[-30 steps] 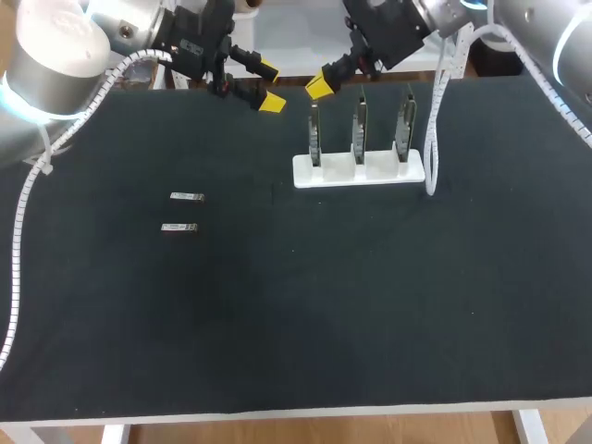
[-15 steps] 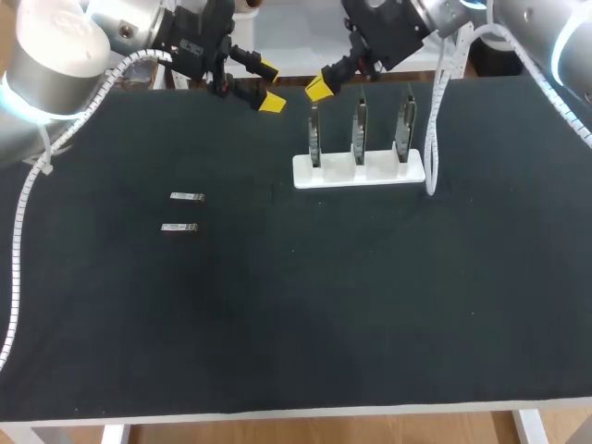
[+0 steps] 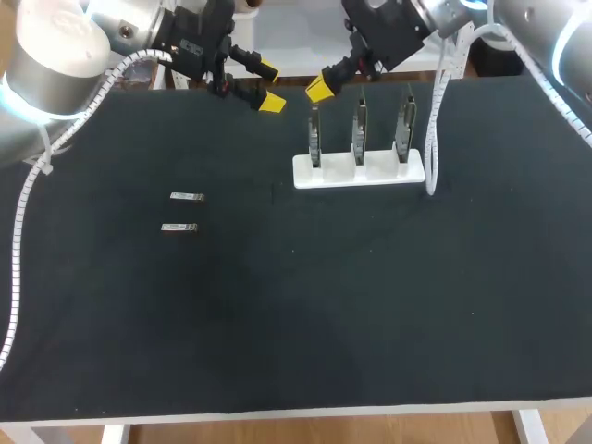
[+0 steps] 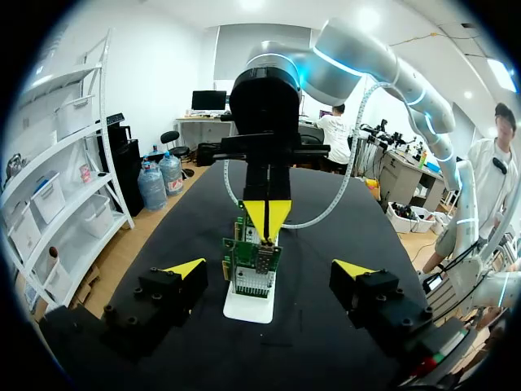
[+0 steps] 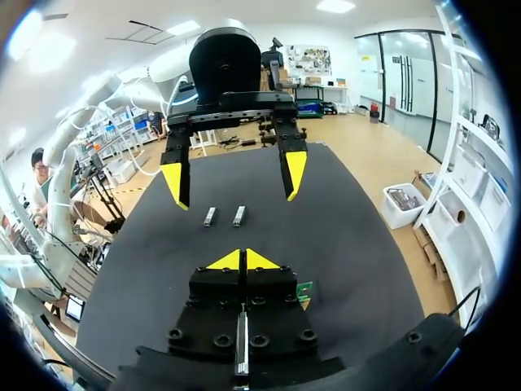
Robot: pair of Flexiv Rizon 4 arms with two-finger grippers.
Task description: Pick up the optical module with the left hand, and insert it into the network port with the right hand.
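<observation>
Lying near each other, 2 optical modules [image 3: 187, 196] [image 3: 178, 228] rest untouched.

My left end effector [image 3: 269, 85] and right end effector [image 3: 319, 88] are black, yellow-tipped. The bench [image 3: 370, 305] is black, the stand [image 3: 359, 170] white, its boards [image 4: 252, 265] green, the optical modules [image 3: 187, 196] silver.

The desk [image 3: 370, 305] is matt black with a soft, cloth-like top and no shine at all. The far optical module [image 3: 187, 196] and the near optical module [image 3: 179, 228] glint silver, probably bare metal, though they are too small to judge the finish. The white stand [image 3: 359, 170] is smooth plastic with a faint sheen. The network cards [image 4: 253, 265] are green circuit board carrying dull grey metal. The left claw [image 3: 269, 85] and the right claw [image 5: 245, 261] have matt yellow tips on matt black bodies. The left arm shell [image 3: 55, 46] is glossy silver.
</observation>
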